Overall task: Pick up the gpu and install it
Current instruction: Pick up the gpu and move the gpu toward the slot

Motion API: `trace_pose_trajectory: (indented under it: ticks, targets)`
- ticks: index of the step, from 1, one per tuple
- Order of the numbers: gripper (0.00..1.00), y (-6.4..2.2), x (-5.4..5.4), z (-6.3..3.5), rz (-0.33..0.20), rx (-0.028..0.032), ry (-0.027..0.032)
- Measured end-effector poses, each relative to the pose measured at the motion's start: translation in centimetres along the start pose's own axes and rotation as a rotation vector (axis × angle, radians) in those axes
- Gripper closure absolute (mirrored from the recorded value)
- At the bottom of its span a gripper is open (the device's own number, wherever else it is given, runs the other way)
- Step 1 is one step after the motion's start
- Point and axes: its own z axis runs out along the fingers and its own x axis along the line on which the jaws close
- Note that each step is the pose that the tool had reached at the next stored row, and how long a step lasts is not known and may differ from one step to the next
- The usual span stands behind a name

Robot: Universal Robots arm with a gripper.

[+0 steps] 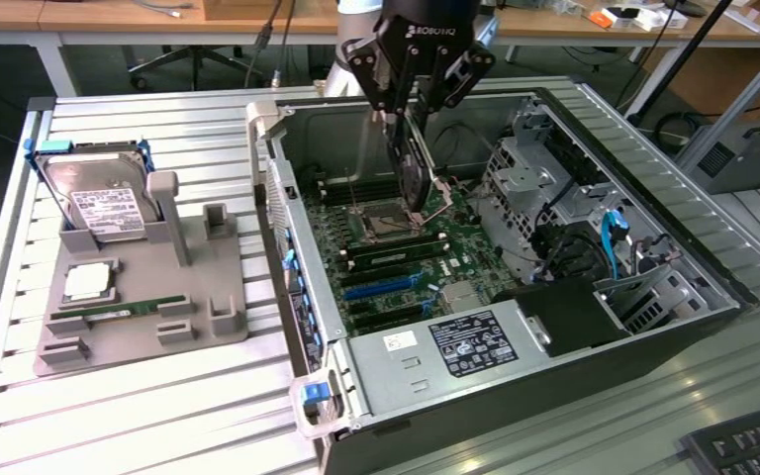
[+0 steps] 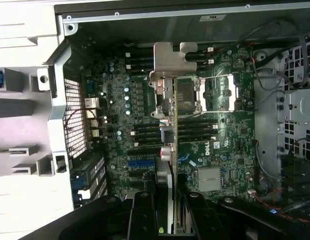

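My gripper [image 1: 411, 111] hangs over the open computer case [image 1: 671, 327], shut on the top edge of the gpu [image 1: 414, 173]. The gpu is a thin dark card held upright, with its lower end a little above the motherboard [image 1: 400, 267], near the CPU socket [image 1: 383, 220]. In the wrist view the gpu [image 2: 175, 145] is seen edge-on between my two dark fingers [image 2: 143, 215]. Its silver end bracket [image 2: 170, 60] points away from the camera. The blue expansion slots [image 2: 140, 163] lie beside the card, apart from it.
A grey holder [image 1: 142, 297] on the slatted table at the exterior view's left carries a hard drive [image 1: 103, 203], a CPU [image 1: 87, 282] and a green memory stick [image 1: 123, 310]. Inside the case sit a power supply [image 1: 446, 351] and a drive cage [image 1: 538, 188]. A keyboard [image 1: 750, 445] lies at the near right.
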Motion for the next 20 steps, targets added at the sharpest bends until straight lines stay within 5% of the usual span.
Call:
trace_pose_trajectory:
  ticks: [20]
  targets:
    - [0.73, 0.16, -2.1, 0.06, 0.0, 0.0002, 0.0]
